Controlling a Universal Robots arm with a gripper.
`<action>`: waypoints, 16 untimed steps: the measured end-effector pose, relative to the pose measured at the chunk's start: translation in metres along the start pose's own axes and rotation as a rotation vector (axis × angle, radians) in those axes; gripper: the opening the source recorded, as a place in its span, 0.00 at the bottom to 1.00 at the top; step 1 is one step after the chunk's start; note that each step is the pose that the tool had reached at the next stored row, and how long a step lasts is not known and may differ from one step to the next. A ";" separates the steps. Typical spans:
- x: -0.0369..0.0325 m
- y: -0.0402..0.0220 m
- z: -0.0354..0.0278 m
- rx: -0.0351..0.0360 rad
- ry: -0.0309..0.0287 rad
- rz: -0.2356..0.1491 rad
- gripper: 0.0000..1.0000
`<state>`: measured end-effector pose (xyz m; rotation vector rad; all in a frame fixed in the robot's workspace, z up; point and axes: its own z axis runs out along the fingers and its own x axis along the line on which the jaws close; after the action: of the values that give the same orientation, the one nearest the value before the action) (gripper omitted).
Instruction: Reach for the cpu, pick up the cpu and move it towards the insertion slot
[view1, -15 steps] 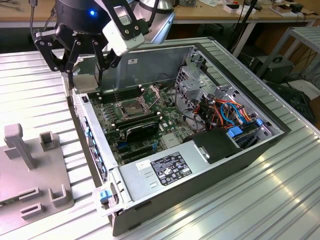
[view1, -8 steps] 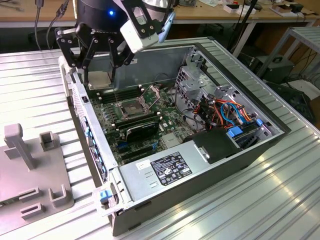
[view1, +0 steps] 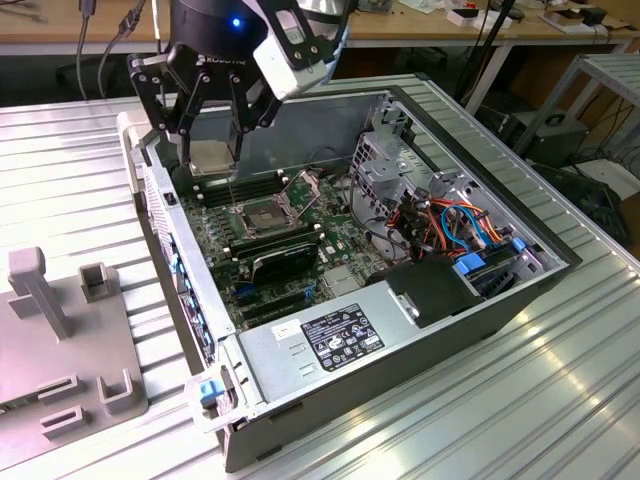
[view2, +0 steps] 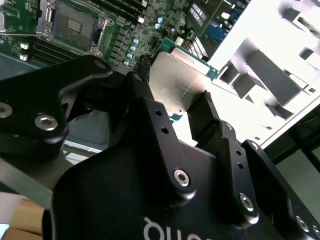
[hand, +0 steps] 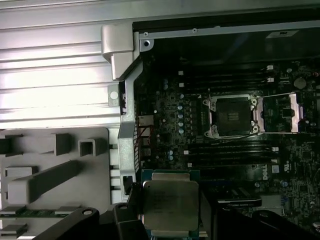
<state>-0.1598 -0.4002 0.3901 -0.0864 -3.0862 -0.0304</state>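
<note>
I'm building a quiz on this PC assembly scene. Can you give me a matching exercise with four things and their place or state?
Things:
1. cpu
2. insertion slot
3. gripper
4. grey holder block

Place or state:
A. on the motherboard, retention plate swung open, dark centre bare
B. on the table outside the computer case, at the exterior view's left
C. clamped between two black fingers, held above the board
D. shut on a thin square chip, over the open case

Pairs: 1-C, 2-A, 3-D, 4-B
</note>
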 end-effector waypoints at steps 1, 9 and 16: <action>0.0001 0.0013 0.0001 0.0008 -0.0065 0.000 0.55; -0.0051 0.0048 0.0016 -0.0001 -0.0135 0.008 0.55; -0.0055 0.0048 0.0016 -0.0001 -0.0134 0.008 0.55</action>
<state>-0.1542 -0.3956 0.3883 -0.0998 -3.0991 -0.0298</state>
